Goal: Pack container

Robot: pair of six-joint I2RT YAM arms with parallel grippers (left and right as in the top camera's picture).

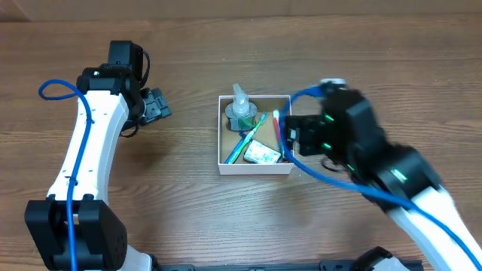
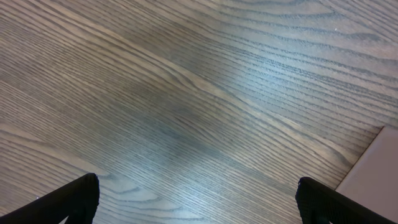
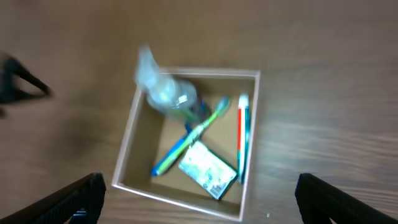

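Container at centre of the overhead frame, bottle, toothbrushes and packet inside, right gripper wide and empty over it, left gripper wide and empty over the table, upper left.

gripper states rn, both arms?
Left gripper: open, empty, over bare table.
Right gripper: open, empty, above the container.
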